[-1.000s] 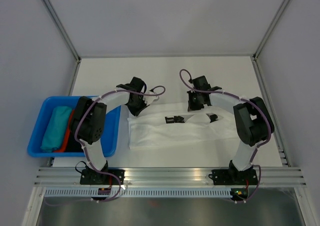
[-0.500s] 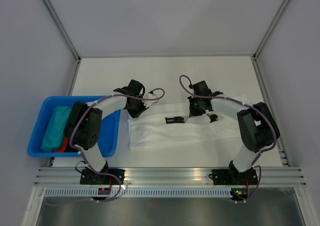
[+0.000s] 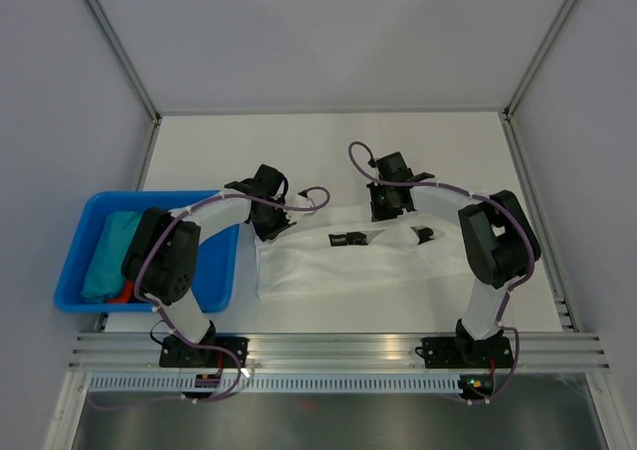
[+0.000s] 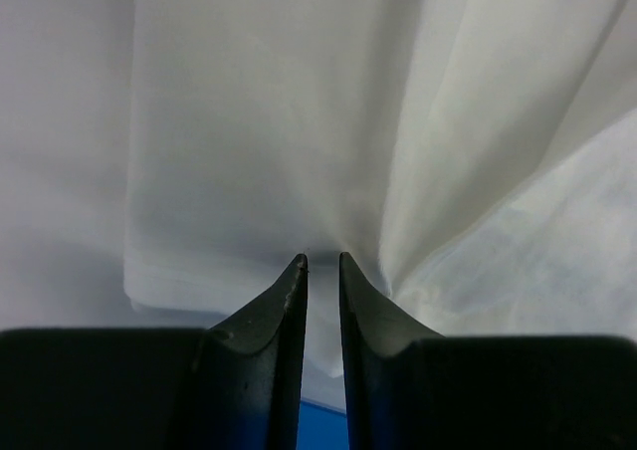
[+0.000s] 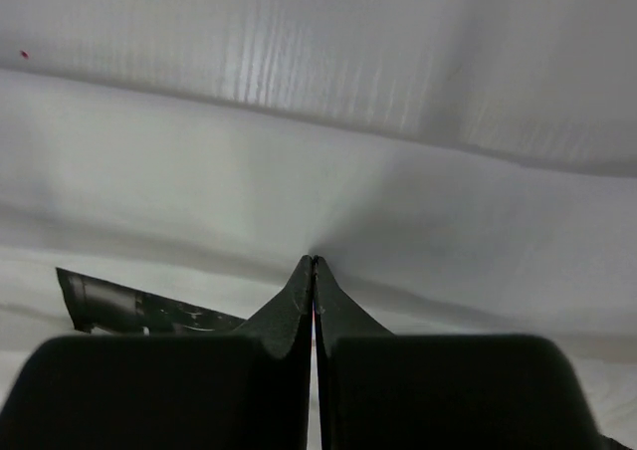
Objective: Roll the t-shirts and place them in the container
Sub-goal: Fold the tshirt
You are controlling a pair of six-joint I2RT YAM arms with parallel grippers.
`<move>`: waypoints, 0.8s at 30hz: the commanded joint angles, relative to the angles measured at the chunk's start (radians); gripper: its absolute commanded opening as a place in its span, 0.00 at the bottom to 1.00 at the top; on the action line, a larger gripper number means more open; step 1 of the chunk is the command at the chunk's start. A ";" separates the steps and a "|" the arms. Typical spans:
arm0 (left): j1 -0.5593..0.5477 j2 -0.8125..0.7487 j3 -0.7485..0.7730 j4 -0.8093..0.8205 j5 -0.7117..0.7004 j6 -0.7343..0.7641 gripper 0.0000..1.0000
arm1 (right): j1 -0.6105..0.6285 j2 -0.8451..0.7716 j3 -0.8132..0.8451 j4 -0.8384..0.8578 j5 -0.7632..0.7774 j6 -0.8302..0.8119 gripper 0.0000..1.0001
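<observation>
— What's in the blue bin?
— A teal t-shirt roll, with a red roll showing just beside it.
— And the end effectors?
— The left end effector has its fingers a sliver apart, tips touching a gathered fold of the white t-shirt spread on the worktop. The right end effector is pinched tight on the shirt's far edge.

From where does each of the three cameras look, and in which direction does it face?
Top external: high behind the robot, looking down at the table, left arm, right arm, white t-shirt, blue bin.
Left wrist: on the left arm, looking along the left gripper at shirt folds.
Right wrist: along the shut right gripper at smooth cloth.
Shared: all show the white t-shirt.
</observation>
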 commanded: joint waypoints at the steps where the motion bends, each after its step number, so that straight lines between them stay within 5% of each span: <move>1: -0.009 -0.017 -0.038 0.016 -0.007 0.058 0.24 | -0.003 -0.034 -0.059 0.050 -0.002 -0.008 0.00; 16: -0.014 -0.113 -0.043 0.042 0.016 0.059 0.24 | -0.003 -0.199 -0.165 -0.051 -0.083 -0.041 0.00; 24: -0.060 -0.123 0.019 0.039 0.090 -0.025 0.25 | -0.021 -0.170 -0.006 -0.118 -0.028 -0.088 0.00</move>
